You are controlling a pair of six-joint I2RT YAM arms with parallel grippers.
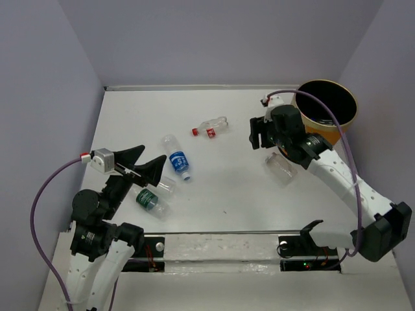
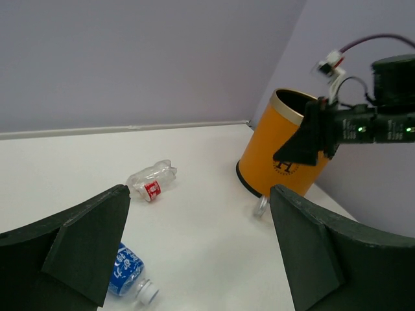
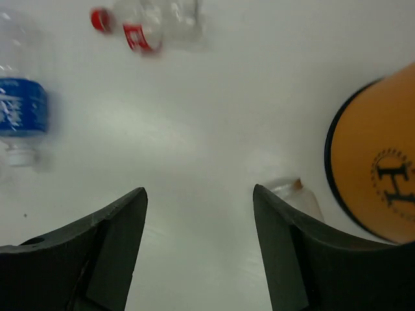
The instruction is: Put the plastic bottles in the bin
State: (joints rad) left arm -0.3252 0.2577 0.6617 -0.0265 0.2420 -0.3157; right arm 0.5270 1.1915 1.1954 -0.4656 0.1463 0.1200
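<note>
The orange bin (image 1: 327, 110) stands at the back right; it also shows in the left wrist view (image 2: 285, 155) and the right wrist view (image 3: 376, 175). A red-capped bottle with a red-and-white label (image 1: 211, 127) (image 2: 150, 183) (image 3: 146, 23) lies mid-table. A blue-label bottle (image 1: 176, 159) (image 2: 126, 272) (image 3: 19, 110) and a green-label bottle (image 1: 150, 201) lie by my left gripper (image 1: 139, 162) (image 2: 194, 246), which is open and empty above them. A clear bottle (image 1: 280, 168) (image 2: 261, 207) (image 3: 298, 194) lies beside the bin, under my right arm. My right gripper (image 1: 258, 135) (image 3: 201, 201) is open and empty above the table.
Purple walls close in the white table (image 1: 227, 188) at the left, back and right. The right arm stretches from the near right corner up to the bin's left side. A white rail (image 1: 227, 246) runs along the near edge.
</note>
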